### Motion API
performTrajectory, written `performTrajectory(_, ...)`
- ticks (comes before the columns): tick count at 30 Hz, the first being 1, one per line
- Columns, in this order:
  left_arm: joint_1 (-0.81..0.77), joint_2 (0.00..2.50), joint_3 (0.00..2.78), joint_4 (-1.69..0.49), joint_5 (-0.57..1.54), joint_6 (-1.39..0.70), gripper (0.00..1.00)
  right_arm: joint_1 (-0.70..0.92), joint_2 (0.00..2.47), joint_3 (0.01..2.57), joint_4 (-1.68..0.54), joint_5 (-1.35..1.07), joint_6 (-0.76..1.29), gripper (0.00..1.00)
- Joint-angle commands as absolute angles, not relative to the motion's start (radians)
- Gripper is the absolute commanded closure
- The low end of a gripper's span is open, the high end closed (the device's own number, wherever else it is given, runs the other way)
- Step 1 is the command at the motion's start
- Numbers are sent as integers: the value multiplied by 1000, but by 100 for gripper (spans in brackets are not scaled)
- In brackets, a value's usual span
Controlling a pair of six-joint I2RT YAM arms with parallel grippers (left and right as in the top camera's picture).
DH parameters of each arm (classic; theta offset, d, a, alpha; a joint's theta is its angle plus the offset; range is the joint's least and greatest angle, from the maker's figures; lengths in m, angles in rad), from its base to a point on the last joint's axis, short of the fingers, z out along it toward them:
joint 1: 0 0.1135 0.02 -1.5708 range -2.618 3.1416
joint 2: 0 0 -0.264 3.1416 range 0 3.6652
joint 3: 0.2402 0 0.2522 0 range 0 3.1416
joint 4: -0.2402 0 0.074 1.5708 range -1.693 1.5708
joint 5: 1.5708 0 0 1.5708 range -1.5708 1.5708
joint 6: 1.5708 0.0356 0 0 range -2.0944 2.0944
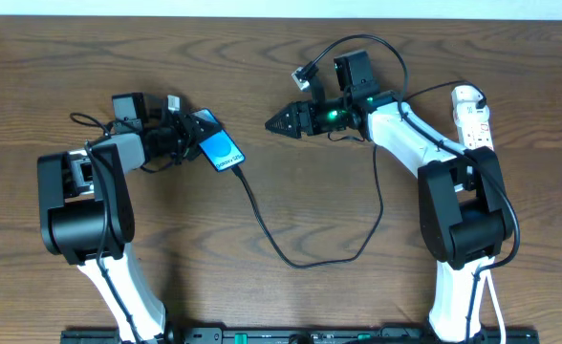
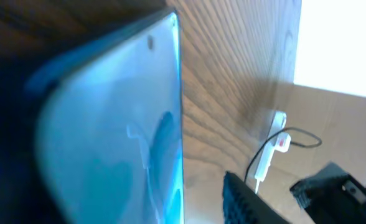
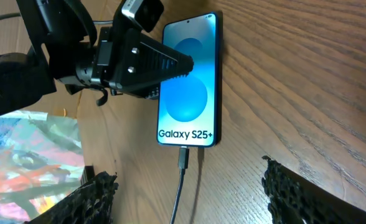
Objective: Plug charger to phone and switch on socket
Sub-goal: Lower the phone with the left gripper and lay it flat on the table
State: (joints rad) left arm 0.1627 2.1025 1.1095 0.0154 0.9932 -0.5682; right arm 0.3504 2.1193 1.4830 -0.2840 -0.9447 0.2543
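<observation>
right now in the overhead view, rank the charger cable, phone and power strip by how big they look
1. charger cable: by far the longest, looping across the table.
2 and 3, unranked: phone and power strip look about alike, and the strip is partly hidden.

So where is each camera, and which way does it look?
Overhead: above the table, looking straight down at both arms, the phone and the socket.
Left wrist: on the left arm, very close to the phone; one of the left fingers shows.
Right wrist: on the right arm, facing the phone and charger; right fingers at bottom.
Shared: all see the phone.
</observation>
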Motion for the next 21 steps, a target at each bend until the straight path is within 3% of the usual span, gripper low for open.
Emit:
performTrajectory(1, 167, 2113, 1105, 3, 930, -555, 54, 355, 2101, 1488, -286, -948, 238, 25)
performTrajectory(6, 167, 2113, 1105, -6, 910, -567, 50, 355, 2101, 1488, -286, -948, 238, 25)
performTrajectory(21, 167, 2113, 1105, -212, 542, -599, 36, 355, 2101, 1488, -285, -948, 238, 25)
